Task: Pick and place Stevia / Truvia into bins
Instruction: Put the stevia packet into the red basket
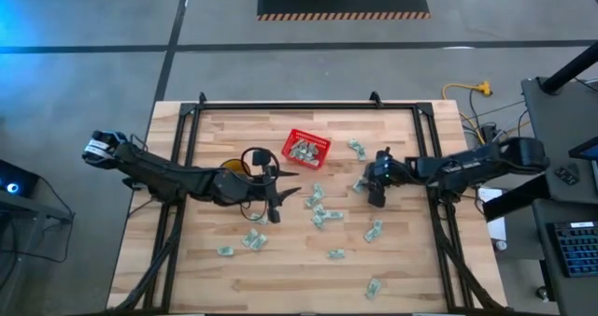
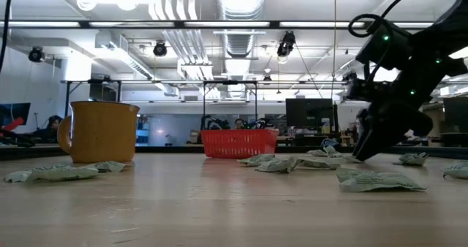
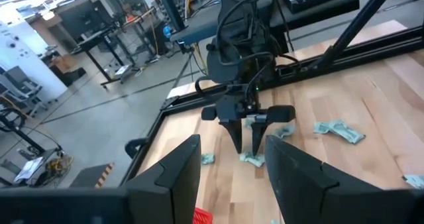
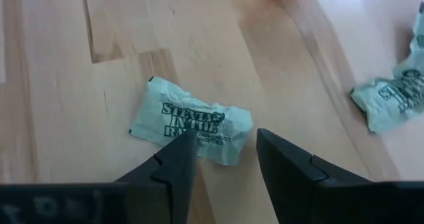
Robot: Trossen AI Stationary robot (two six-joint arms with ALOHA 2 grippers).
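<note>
Pale green Stevia sachets lie flat and scattered on the wooden table (image 1: 280, 279), several around (image 1: 318, 208). The red basket (image 1: 311, 135) stands at the far middle and holds some sachets. My right gripper (image 4: 222, 151) points steeply down, open, right over the near edge of one sachet (image 4: 192, 124); the left wrist view shows the same gripper (image 3: 246, 141) above that sachet (image 3: 252, 160). My left gripper (image 1: 288, 187) hovers open and empty above the table, left of centre, pointing toward the right arm. My right gripper has its open fingers (image 4: 175, 161) over the sachet's near edge (image 4: 199, 148), coming from above at a slant. I cannot tell whether a fingertip touches it. The sachet lies flat on the table.
A yellow mug (image 1: 231, 166) stands left of the basket, close behind my left arm. Another sachet (image 4: 397, 98) lies close to the right gripper. Black frame rails (image 1: 308, 105) run along the table's far, left and right sides.
</note>
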